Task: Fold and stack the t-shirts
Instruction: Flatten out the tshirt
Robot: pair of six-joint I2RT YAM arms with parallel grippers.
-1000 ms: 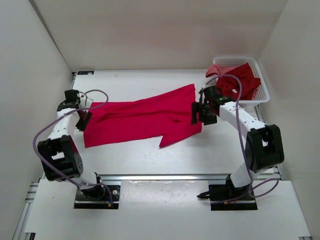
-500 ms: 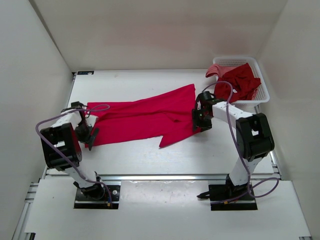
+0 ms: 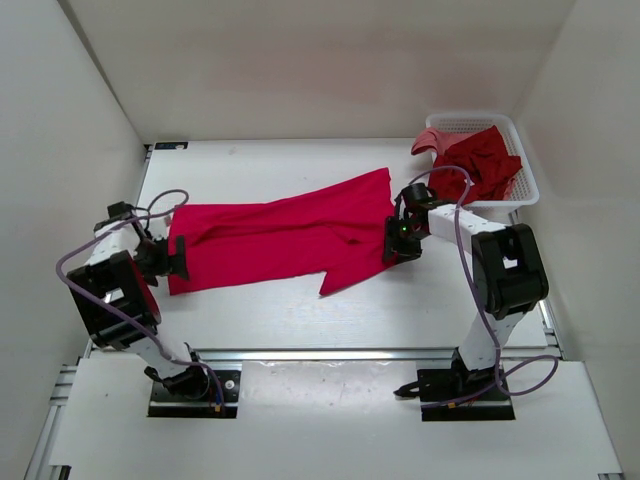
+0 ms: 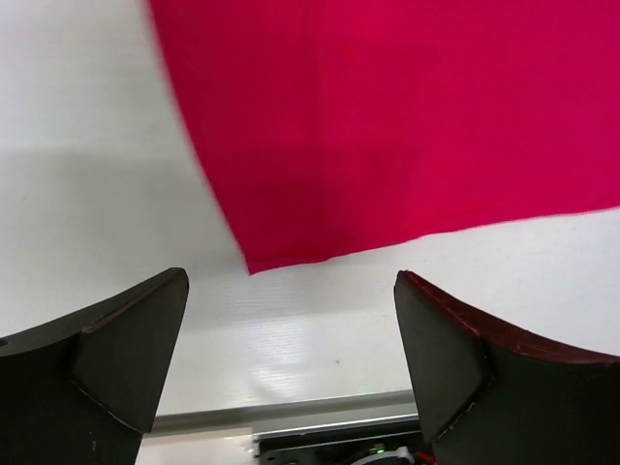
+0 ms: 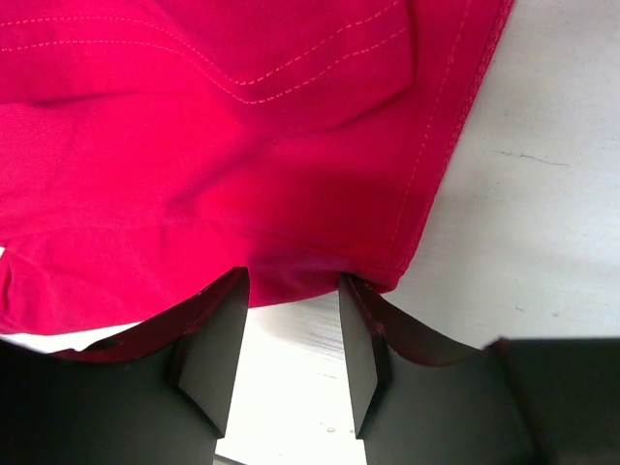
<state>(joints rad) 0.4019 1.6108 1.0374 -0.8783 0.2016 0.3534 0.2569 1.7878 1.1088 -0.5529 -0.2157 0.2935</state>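
Observation:
A bright pinkish-red t-shirt [image 3: 285,235] lies spread out across the middle of the table. My left gripper [image 3: 174,259] is low at its near-left corner. In the left wrist view the left gripper [image 4: 291,281] is wide open with only bare table between its fingers, and the t-shirt's corner [image 4: 254,262] lies just ahead. My right gripper [image 3: 398,241] is at the t-shirt's right edge. There, in the right wrist view, the right gripper [image 5: 291,281] has its jaws partly closed, their tips at the stitched hem [image 5: 320,262], with a gap between them. A dark crimson t-shirt [image 3: 482,160] fills the basket.
The white mesh basket [image 3: 527,165] stands at the back right corner, with a lighter red cloth [image 3: 431,139] hanging over its left rim. White walls close in the table on the left, back and right. The arm bases and a metal rail [image 3: 320,353] run along the near edge.
The left gripper has opened wider and shifted left, off the t-shirt's corner. The right gripper's jaws have narrowed at the right hem. The t-shirt itself has barely moved.

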